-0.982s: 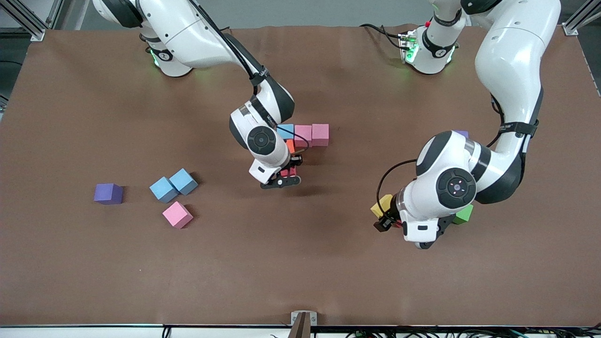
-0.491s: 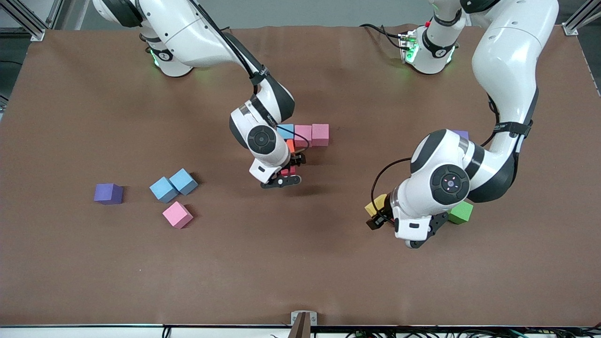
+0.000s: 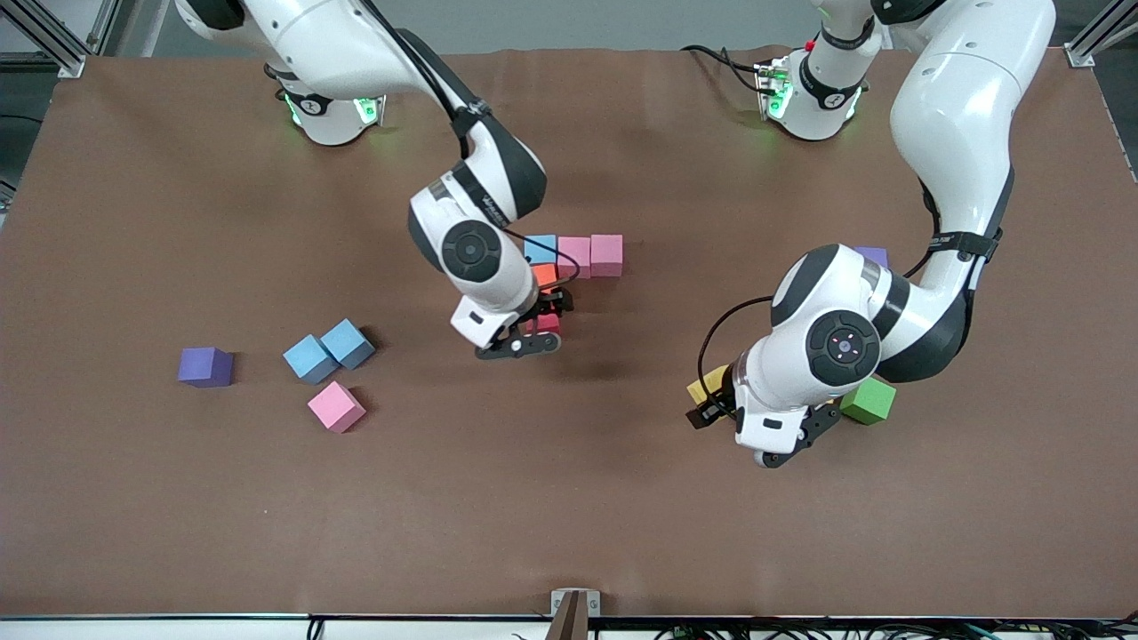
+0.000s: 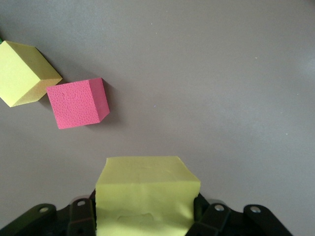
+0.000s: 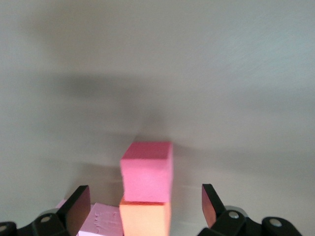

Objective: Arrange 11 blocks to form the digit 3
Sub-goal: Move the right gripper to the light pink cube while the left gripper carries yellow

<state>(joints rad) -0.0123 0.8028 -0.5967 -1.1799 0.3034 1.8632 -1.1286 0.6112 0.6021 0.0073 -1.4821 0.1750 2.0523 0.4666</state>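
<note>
over the unfinished digit 3 (image 3: 573, 267), right gripper (image 3: 524, 342) has just spread wide, leaving the red block (image 5: 147, 171) touching the orange block (image 5: 145, 219); left gripper (image 3: 787, 436) pinches a yellow block (image 4: 145, 196), lifted near the green block (image 3: 868, 400).

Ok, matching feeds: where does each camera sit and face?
Front view: high, across the table, facing the robots' bases; left arm and right arm show.
Left wrist view: on the left wrist, looking down past the left gripper, shut on a yellow cube.
Right wrist view: on the right wrist, looking down through the open right gripper at the red cube.
Shared: front and right wrist views show that red cube beside an orange cube.
</note>
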